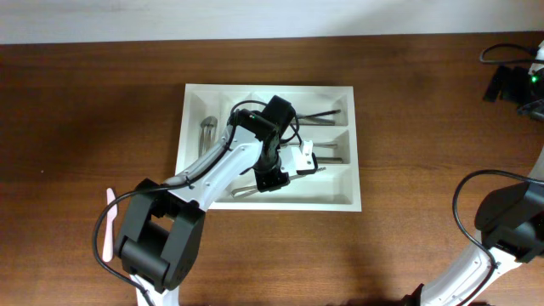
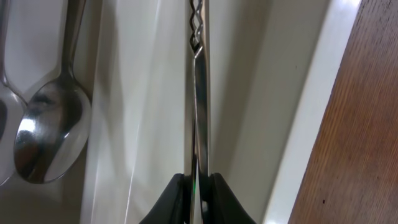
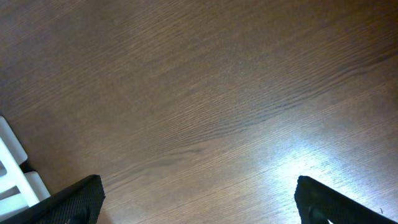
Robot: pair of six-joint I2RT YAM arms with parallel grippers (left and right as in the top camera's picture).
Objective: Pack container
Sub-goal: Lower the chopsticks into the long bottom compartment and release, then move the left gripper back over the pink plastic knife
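Observation:
The white container [image 1: 197, 102] lies on the wooden table, and my left arm reaches over it. My left gripper [image 1: 274, 176] hangs over the long front compartment. In the left wrist view this gripper [image 2: 198, 190] is shut on a thin metal utensil [image 2: 199, 93], seen edge-on, with a twisted section further along it. The utensil runs along that compartment beside the container's front wall [image 2: 311, 124]. A spoon [image 2: 50, 130] rests in the neighbouring slot. My right gripper [image 3: 199, 193] is open over bare wood, holding nothing.
More cutlery lies in the other compartments [image 1: 327, 115]. A pink utensil [image 1: 108, 223] lies on the table left of the left arm's base. A black device with cables [image 1: 510, 81] sits at the far right. A white object [image 3: 12, 168] shows at the right wrist view's left edge.

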